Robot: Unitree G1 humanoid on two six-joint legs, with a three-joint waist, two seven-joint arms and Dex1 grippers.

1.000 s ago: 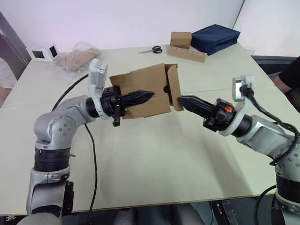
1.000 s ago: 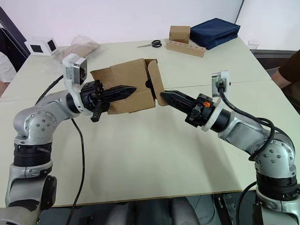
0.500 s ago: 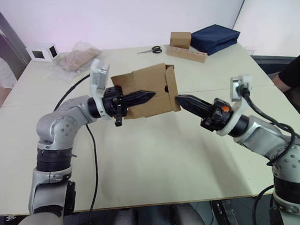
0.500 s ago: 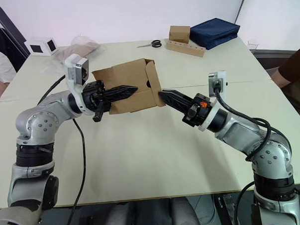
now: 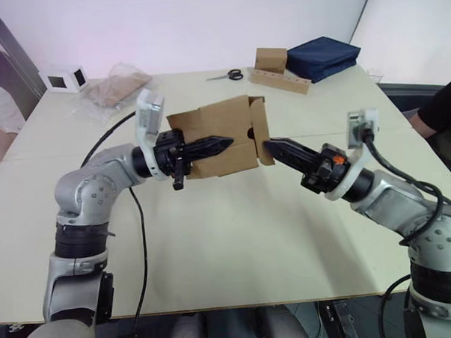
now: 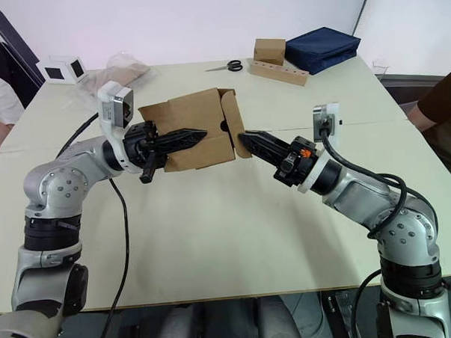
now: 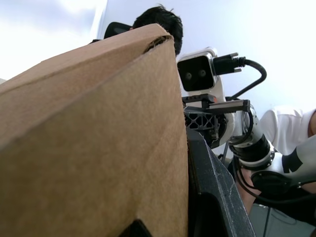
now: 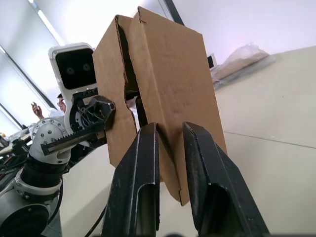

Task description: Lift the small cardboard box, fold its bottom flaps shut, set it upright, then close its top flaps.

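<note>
While the small cardboard box (image 5: 216,136) is held above the table (image 5: 236,236) by the clamped left gripper (image 5: 223,144), the barely parted right gripper (image 5: 270,146) is held against a flap (image 5: 260,128).

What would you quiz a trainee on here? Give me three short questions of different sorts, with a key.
1. True or false: the small cardboard box rests on the table.
2. Which gripper holds the box? A: the left gripper. B: the right one. C: neither.
3. Short answer: which part of the box does the right gripper touch?

Key
1. False: it is held up off the table.
2. A.
3. A flap at the end of the box that faces that gripper.
</note>
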